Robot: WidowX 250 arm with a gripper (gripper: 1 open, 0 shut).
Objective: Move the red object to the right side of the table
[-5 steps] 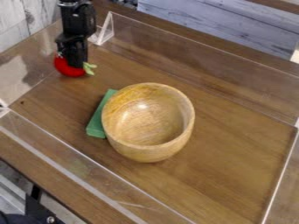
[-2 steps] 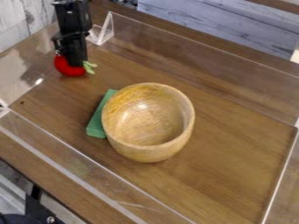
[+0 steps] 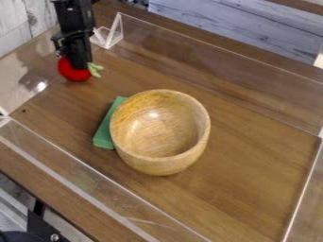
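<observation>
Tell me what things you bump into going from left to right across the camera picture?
Red toy tomato under the robot's gripper → green block → wooden bowl.

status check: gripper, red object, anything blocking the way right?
Gripper shut on red object, far-left corner of table. Wooden bowl mid-table, sitting beside green block: on the way right, likely needs clearing or skirting.
</observation>
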